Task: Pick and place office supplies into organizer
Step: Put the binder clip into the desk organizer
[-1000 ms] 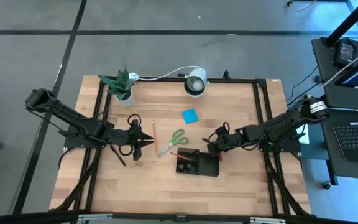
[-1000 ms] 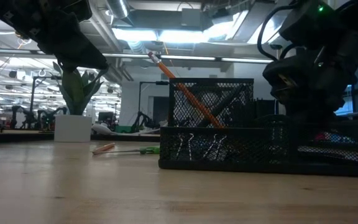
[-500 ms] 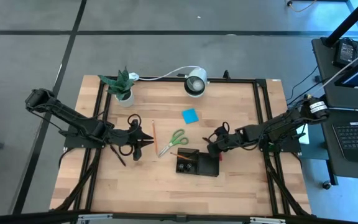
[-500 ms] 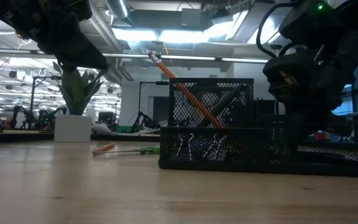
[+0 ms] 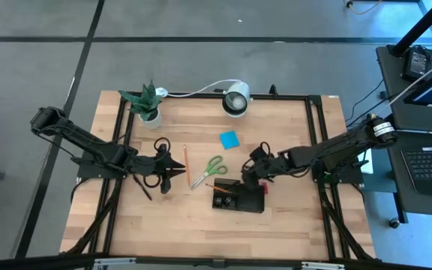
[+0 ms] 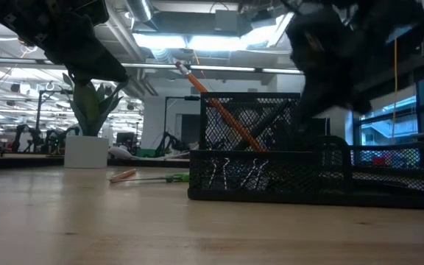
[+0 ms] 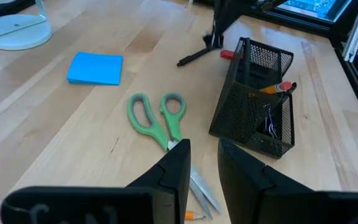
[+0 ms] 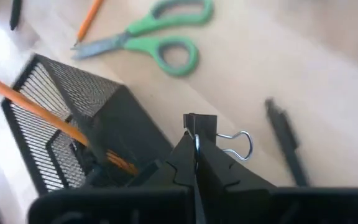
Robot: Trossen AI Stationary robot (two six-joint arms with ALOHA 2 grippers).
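The black mesh organizer point(image 5: 238, 196) stands right of the table's middle, with an orange pencil point(image 8: 48, 118) leaning in its tall compartment. My right gripper point(image 5: 247, 175) hangs above the organizer's far right corner, shut on a small black binder clip point(image 8: 199, 126). Green-handled scissors point(image 5: 208, 171), a blue sticky-note pad point(image 5: 229, 139) and an orange pencil point(image 5: 186, 160) lie flat on the wood. A black pen point(image 7: 194, 57) and a small red piece point(image 7: 227, 54) lie beside the organizer. My left gripper point(image 5: 169, 171) waits left of the scissors, open with nothing between its fingers point(image 7: 182, 168). My right gripper pinches one of the binder clip's wire handles between its two fingertips, slanting down from the table's right side. The clip's other wire loop handle point(image 8: 240, 147) sticks out sideways past the fingers. The clip is lifted clear of the table.
A potted green plant point(image 5: 147, 105) and a white round lamp point(image 5: 236, 100) with its cable stand along the far edge. Another black pen point(image 5: 142, 187) lies below my left arm. Bare wood lies open toward the near edge.
My right gripper has risen from the table and gone toward the table's left, from beside the organizer to above its far right corner, rolling as it went. My left arm has kept still.
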